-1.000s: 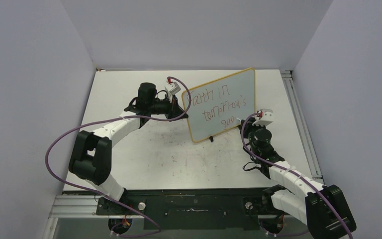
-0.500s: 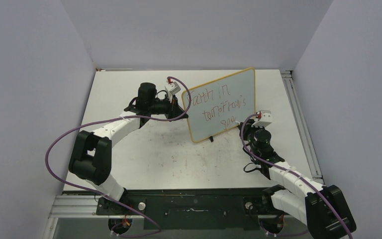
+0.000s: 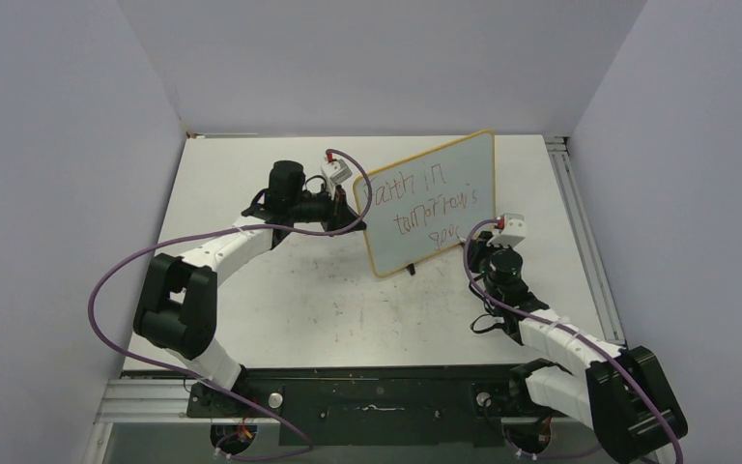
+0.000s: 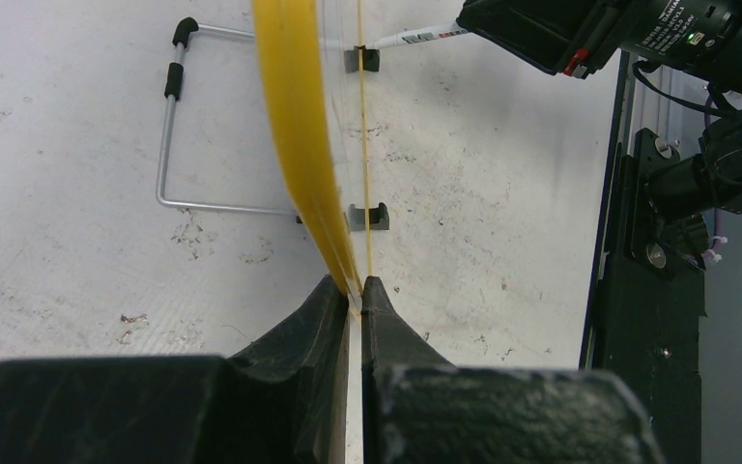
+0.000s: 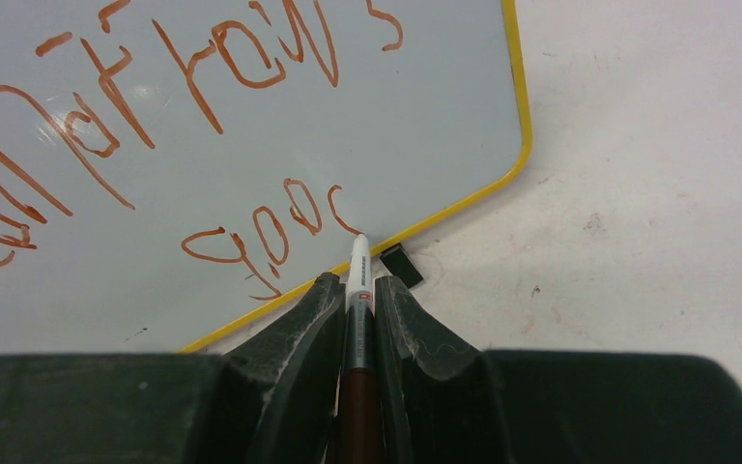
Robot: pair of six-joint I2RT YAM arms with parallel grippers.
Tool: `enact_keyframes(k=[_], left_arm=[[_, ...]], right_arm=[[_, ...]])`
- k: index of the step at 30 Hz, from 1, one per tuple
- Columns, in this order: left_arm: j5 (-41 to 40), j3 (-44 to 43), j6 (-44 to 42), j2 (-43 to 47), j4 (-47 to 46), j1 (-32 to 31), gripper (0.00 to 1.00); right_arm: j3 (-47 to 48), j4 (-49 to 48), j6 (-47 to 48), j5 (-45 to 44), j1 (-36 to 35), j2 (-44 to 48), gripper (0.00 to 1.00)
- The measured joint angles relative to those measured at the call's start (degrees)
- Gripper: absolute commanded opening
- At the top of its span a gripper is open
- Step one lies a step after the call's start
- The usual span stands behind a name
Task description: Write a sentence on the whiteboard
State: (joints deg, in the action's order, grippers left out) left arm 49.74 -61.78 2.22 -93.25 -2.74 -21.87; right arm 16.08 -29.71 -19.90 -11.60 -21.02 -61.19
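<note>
The whiteboard [image 3: 444,184] with a yellow frame stands upright at the table's middle back. The reddish-brown sentence [image 3: 431,207] runs in three lines on it. In the right wrist view, part of the second line [image 5: 242,53] and the short third line [image 5: 271,237] show on the board [image 5: 425,126]. My left gripper [image 4: 356,290] is shut on the board's left frame edge [image 4: 295,126]. My right gripper [image 5: 355,282] is shut on a marker [image 5: 357,266]. Its tip touches the board just right of the third line's last stroke, near the bottom frame.
A black foot [image 5: 398,264] of the board sits just right of the marker tip. A bent wire stand [image 4: 169,126] lies behind the board. A metal rail [image 3: 580,232] runs along the table's right edge. The grey walls close in on three sides.
My right gripper has shifted slightly with the marker at the end of the third line, where a new short stroke shows. The left arm and the board have not moved.
</note>
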Motion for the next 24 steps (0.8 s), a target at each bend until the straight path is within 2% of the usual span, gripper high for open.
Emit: enact_keyframes(k=[13, 24], left_arm=[[0.0, 0.0, 0.0, 0.0, 0.0, -0.2, 0.00], [0.0, 0.0, 0.0, 0.0, 0.0, -0.2, 0.00]], right_arm=[[4.9, -0.4, 1.3, -1.1, 0.0, 0.0, 0.05], [5.4, -0.6, 1.3, -1.0, 0.0, 0.9, 0.05]])
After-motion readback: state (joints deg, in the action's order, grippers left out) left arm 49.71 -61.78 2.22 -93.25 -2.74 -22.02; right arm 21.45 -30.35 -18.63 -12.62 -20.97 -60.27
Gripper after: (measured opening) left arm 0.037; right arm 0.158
